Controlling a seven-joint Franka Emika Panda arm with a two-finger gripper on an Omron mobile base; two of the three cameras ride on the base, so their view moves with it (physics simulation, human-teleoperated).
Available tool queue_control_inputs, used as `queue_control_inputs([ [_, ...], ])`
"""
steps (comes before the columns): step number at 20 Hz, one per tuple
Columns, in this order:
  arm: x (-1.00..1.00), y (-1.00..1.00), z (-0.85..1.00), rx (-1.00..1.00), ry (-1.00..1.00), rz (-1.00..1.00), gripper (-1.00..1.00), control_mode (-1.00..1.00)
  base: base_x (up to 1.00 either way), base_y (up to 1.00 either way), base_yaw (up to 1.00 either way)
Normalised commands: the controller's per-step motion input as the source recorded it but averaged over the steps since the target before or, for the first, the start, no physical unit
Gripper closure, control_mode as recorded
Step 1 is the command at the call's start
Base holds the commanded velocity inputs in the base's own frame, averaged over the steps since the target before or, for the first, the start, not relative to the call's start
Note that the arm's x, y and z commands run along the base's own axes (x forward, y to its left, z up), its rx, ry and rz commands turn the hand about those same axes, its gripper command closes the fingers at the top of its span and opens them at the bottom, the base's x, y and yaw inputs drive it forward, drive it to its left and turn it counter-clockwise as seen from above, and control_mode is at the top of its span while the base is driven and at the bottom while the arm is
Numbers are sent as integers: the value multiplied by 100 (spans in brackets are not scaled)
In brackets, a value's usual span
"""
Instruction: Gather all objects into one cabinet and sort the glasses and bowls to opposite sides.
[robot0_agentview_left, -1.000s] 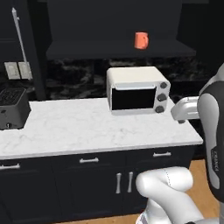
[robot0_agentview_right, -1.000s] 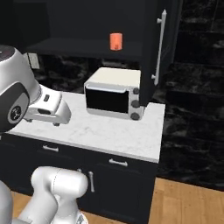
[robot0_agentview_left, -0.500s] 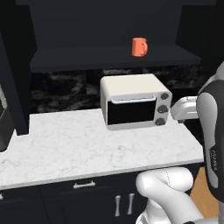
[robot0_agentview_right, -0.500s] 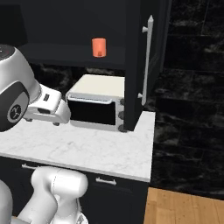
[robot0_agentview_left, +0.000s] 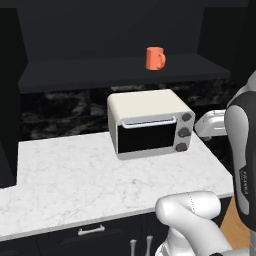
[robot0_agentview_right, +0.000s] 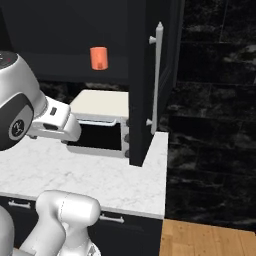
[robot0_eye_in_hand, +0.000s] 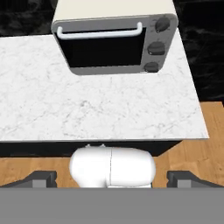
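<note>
Our tool is spread wide, empty, hanging near the white marble bench. Past the toaster oven, the orange mug stands upright on the cabinet shelf. Likely light, rigid, slick; we'd pinch across the body.

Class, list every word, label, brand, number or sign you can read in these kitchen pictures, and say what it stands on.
None can be read.
Toaster oven: its knobs carry no legible markings.
Orange mug: plain.
Robot arm: a small round emblem, too small to read.
</note>
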Motion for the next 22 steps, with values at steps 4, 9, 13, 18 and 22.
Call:
queue_control_inputs([
  [4, 8, 1, -2, 0, 0, 0, -100, -100, 21, 0, 0],
  [9, 2, 7, 11, 0, -24, 4, -100, -100, 0, 0, 0],
  [13, 0, 4, 22, 0, -34, 5, -100, -100, 0, 0, 0],
  [18, 18, 0, 15, 1, -25, 2, -100, -100, 0, 0, 0],
  [22, 46, 0, 6, 2, 0, 0, -100, -100, 0, 0, 0],
])
